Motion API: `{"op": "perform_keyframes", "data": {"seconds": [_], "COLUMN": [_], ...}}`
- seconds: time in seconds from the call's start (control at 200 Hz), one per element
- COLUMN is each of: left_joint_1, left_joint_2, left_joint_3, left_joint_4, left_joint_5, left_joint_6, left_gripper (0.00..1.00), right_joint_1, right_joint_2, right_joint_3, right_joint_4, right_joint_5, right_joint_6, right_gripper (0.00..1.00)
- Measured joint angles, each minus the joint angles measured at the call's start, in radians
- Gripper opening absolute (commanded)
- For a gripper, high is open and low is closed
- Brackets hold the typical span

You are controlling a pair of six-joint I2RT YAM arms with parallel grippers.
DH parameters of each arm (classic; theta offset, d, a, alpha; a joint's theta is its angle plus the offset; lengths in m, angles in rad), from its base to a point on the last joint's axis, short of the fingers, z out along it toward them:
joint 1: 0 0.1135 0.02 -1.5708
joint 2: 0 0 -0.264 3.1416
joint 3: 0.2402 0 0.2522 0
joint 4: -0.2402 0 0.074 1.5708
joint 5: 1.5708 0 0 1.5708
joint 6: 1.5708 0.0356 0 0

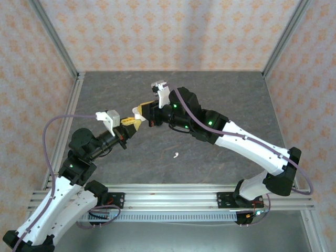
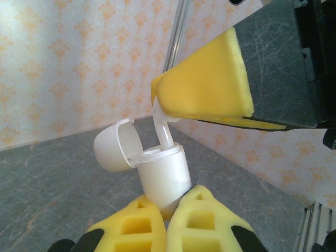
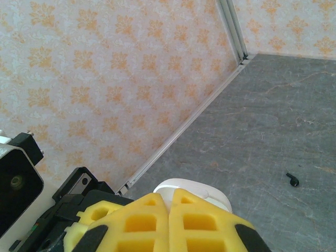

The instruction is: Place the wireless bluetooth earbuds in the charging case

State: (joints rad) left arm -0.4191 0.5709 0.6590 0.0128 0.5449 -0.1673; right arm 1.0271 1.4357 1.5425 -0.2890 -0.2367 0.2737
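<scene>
foam-padded left pincer (image 2: 167,212) clamps glossy white case (image 2: 164,176); right pincer (image 2: 159,97) pinches what seems an earbud (image 2: 164,132).

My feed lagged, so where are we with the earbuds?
Done: the left fingers hold the white charging case up, its lid open. In hand: the right fingers pinch a white earbud at the case's mouth, not yet released. Left: a second white earbud and a black earbud lie on the table.
</scene>
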Motion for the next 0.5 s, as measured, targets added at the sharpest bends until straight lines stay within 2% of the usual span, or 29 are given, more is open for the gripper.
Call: {"op": "perform_keyframes", "data": {"seconds": [0.5], "left_joint_1": [0.000], "left_joint_2": [-0.008], "left_joint_3": [0.000], "left_joint_4": [-0.010], "left_joint_5": [-0.011], "left_joint_6": [0.001], "left_gripper": [0.00], "right_joint_1": [0.000], "right_joint_2": [0.001], "right_joint_3": [0.095], "right_joint_4": [-0.026], "right_joint_5": [0.003], "right_joint_6": [0.007], "right_gripper": [0.00]}}
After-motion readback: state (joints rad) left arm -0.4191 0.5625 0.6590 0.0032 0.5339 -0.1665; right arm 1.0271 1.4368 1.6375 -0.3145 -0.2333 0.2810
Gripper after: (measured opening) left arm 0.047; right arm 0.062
